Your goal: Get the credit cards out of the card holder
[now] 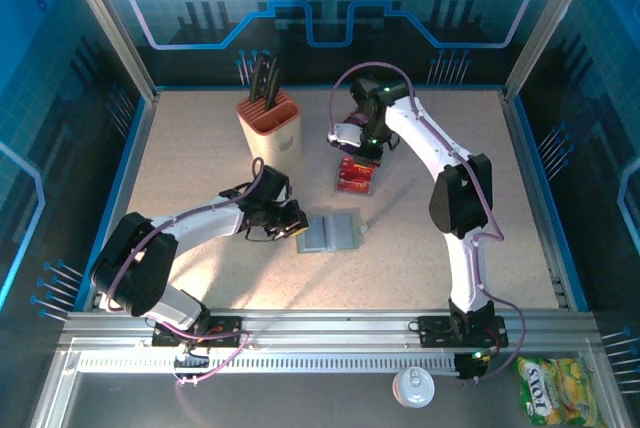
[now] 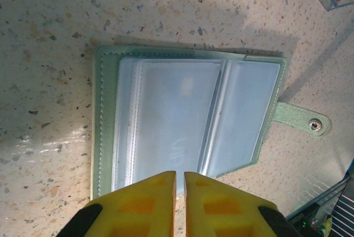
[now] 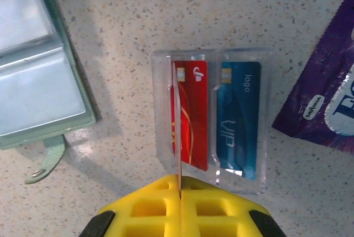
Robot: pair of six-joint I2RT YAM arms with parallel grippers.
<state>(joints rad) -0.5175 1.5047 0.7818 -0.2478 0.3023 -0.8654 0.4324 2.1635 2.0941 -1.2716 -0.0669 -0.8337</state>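
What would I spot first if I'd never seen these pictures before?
Probably the right gripper, its yellow fingers pinched shut on a thin credit card that stands on edge over a clear tray holding a red card and a blue card. Next comes the open card holder mid-table, its see-through sleeves looking empty, with the left gripper at its edge.

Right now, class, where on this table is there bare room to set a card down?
Free: the near strip between the card holder and the front rail; the stretch right of the right arm. Crowded: the middle, from knife block to clear tray.
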